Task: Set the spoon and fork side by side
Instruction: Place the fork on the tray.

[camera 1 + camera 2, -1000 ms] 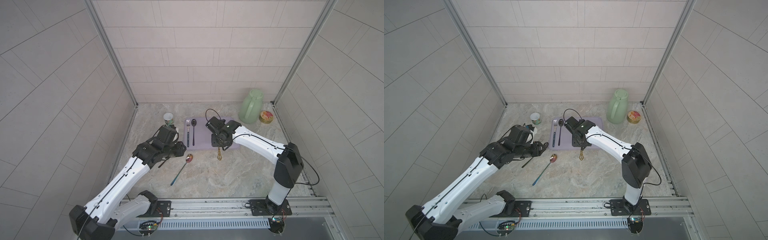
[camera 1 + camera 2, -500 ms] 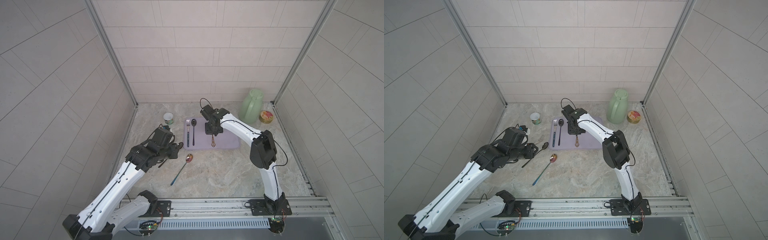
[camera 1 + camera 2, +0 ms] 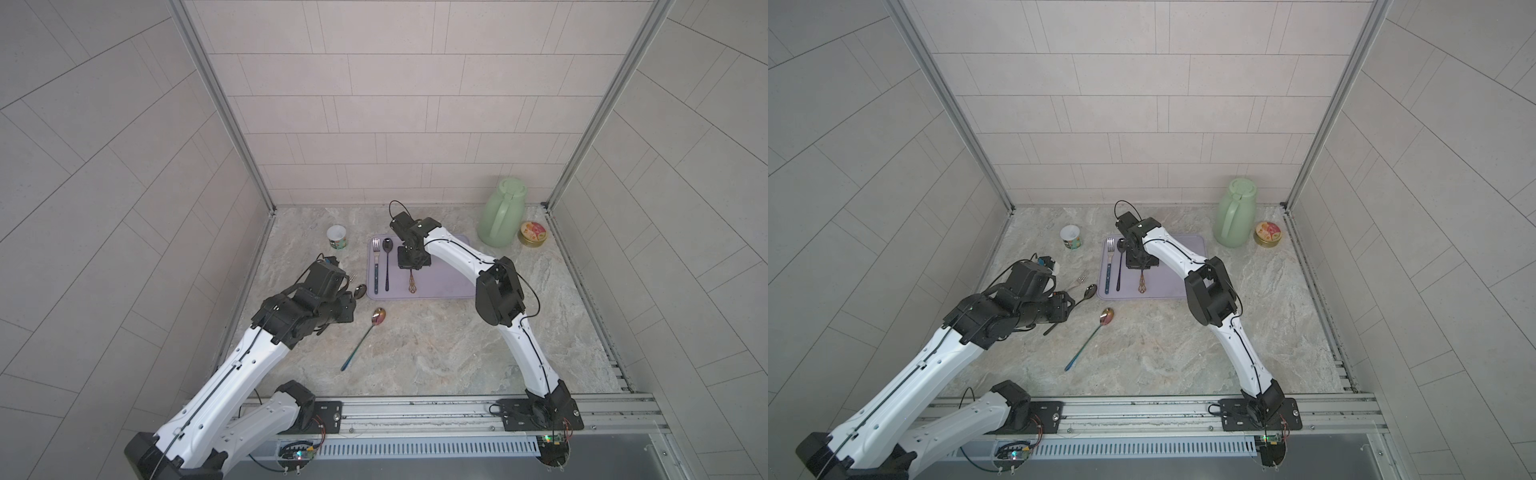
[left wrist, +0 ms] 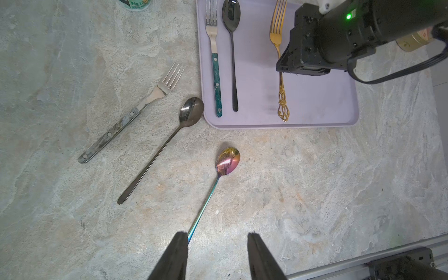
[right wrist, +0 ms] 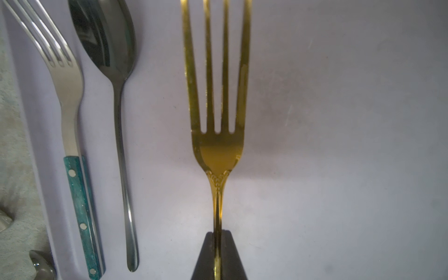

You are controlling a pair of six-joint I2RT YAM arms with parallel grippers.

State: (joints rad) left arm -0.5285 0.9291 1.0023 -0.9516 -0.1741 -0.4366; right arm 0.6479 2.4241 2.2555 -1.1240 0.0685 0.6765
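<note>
Overhead, in a top view, the right gripper [image 3: 412, 266] sits over the purple tray [image 3: 451, 286] with the gold fork [image 3: 412, 286] jutting from it, while the rainbow spoon [image 3: 365, 334] lies on the table [image 3: 436, 353] near the tray. Left wrist view: the left gripper [image 4: 217, 236] stands open, the spoon's handle passing one finger. Right wrist view: the jaws clamp the fork's handle, tines over the tray.

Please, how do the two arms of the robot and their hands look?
The left arm and right arm have white rounded shells, black joints and thin black cables along them. The left hand and right hand each have two black tapering fingers.
</note>
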